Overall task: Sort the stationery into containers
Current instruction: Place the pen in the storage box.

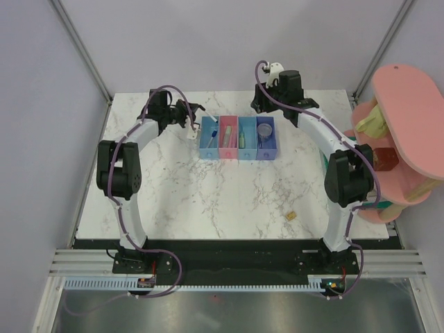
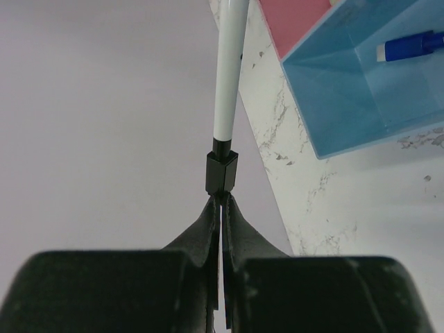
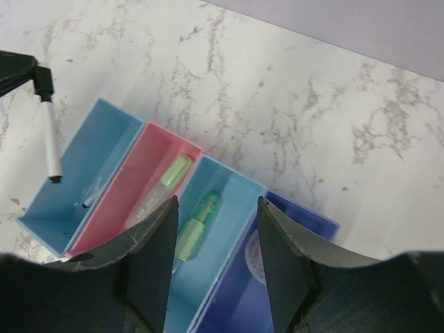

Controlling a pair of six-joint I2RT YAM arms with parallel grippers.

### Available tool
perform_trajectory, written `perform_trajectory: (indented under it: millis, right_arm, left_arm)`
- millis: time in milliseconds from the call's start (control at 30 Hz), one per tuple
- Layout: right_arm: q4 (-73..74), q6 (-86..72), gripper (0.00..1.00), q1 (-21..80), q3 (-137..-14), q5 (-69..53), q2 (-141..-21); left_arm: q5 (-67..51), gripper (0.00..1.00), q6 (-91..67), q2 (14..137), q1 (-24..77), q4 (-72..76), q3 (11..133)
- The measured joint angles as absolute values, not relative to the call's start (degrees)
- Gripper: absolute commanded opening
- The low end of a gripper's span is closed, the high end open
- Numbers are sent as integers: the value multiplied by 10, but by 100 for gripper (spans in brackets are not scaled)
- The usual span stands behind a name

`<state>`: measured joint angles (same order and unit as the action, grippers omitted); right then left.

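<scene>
The four joined bins (image 1: 238,157) stand at the table's far middle. My left gripper (image 1: 191,119) is shut on the black end of a white-barrelled pen (image 2: 229,83), held just left of the leftmost light blue bin (image 2: 361,97); the pen also shows in the right wrist view (image 3: 50,142). A blue-tipped marker (image 2: 409,47) lies in that bin. My right gripper (image 3: 216,215) is open and empty above the bins. The pink bin (image 3: 149,166) holds a pale green bar (image 3: 173,170). The second light blue bin (image 3: 232,198) holds a green bar (image 3: 198,222). The dark blue bin (image 3: 305,222) holds a clear round piece (image 3: 255,260). A tan nub (image 1: 292,216) lies near the table's front right.
A big pink round-topped shelf (image 1: 409,125) stands off the table's right edge, beside the right arm. Grey walls close the back and sides. The table's back edge runs just beyond the held pen.
</scene>
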<state>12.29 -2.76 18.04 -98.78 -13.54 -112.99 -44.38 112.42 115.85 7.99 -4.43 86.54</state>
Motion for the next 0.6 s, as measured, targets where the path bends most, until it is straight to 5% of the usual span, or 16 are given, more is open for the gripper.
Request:
perform_trajectory:
  millis: [600]
  right_arm:
    - [170,12,58,144,-846,-150,-1044]
  left_arm:
    - [-529,2,1124,1168,56,-36,786]
